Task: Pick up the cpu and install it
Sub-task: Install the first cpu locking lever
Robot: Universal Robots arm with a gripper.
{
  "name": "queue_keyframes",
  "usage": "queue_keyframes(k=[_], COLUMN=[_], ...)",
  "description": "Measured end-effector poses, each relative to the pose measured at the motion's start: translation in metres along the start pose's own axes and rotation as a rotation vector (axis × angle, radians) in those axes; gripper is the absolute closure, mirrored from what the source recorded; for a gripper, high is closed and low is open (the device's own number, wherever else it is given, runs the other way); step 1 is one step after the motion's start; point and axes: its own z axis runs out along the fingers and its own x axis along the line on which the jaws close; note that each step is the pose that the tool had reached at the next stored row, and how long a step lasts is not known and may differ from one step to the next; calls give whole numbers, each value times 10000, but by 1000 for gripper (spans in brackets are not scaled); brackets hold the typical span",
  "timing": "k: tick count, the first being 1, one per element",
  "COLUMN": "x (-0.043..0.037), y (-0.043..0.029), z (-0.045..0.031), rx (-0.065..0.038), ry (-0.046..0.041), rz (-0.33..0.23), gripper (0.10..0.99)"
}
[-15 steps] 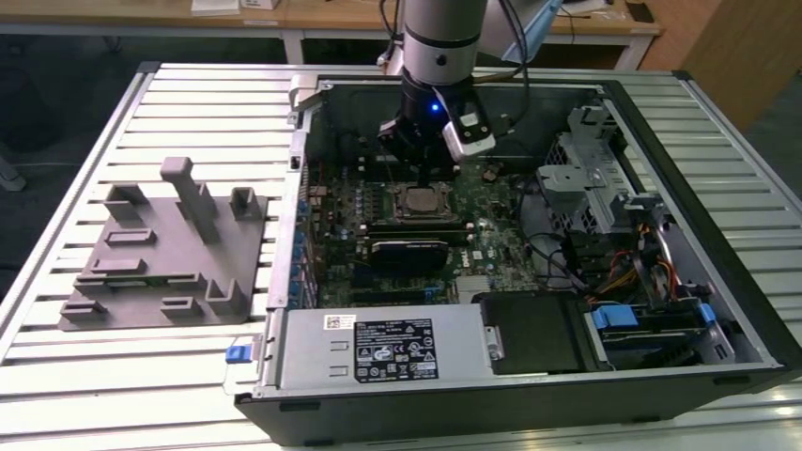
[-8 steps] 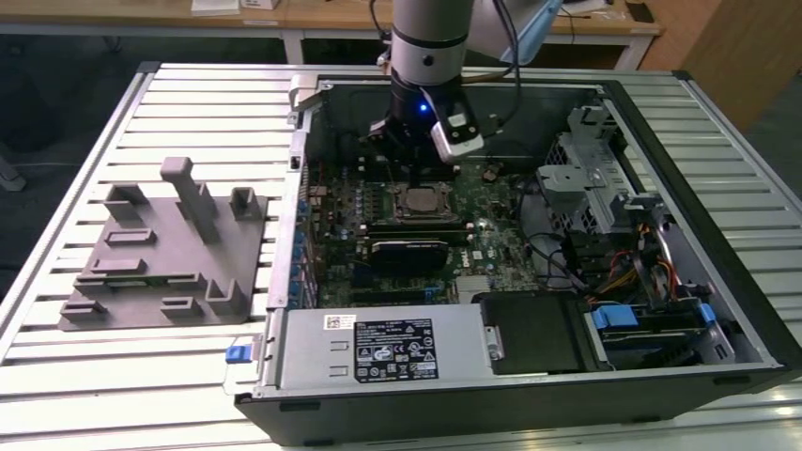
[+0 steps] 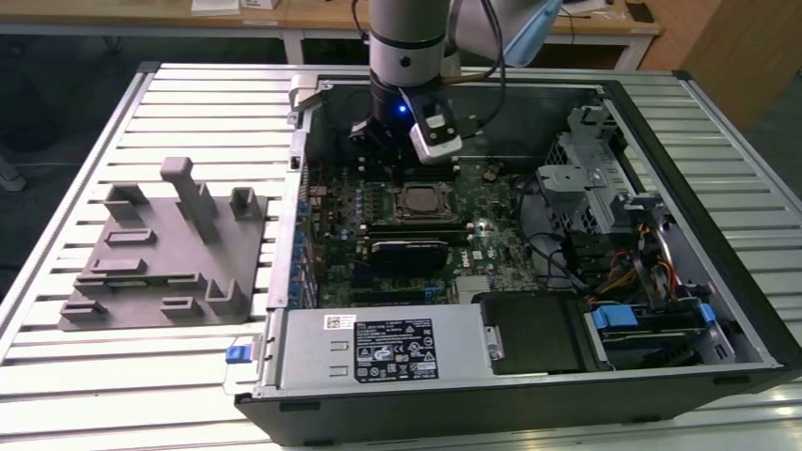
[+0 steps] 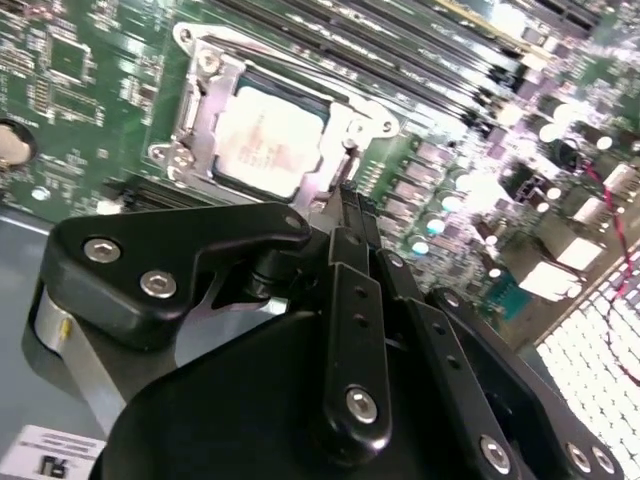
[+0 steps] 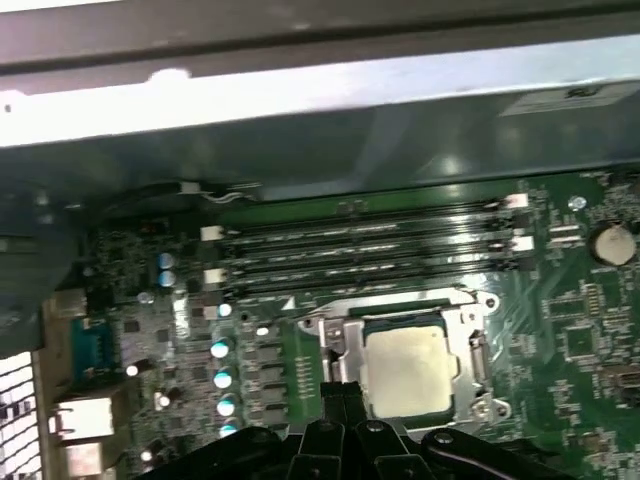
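Observation:
The cpu [image 4: 268,140] is a pale silvery square lying flat inside the metal-framed socket [image 4: 200,110] on the green motherboard [image 3: 489,249]. In the first wrist view the cpu [image 5: 405,365] sits just beyond my black fingertips. In the exterior view the cpu [image 3: 418,199] lies near the board's middle, and my gripper [image 3: 382,141] hangs above the board at the far end of the open case, a little behind the socket. My gripper [image 4: 350,200] has its fingers drawn together with nothing between them, and its tips [image 5: 340,392] stay clear of the chip.
The open computer case [image 3: 701,310] lies on a slatted metal table [image 3: 201,113]. A large grey plastic block with upright tabs [image 3: 163,244] stands on the exterior view's left. Memory slots [image 5: 370,240], a drive cage [image 3: 589,188], cables [image 3: 626,272] and a metal cover [image 3: 376,348] crowd the case.

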Motion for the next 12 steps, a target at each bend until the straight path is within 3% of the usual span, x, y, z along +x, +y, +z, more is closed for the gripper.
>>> queue_keyframes(k=[6,12], x=[100,109], y=[-26,-25], z=[-2,-71], rx=[-3,-6], ry=[-11,-35], rz=[-1,-2], gripper=[980,980])
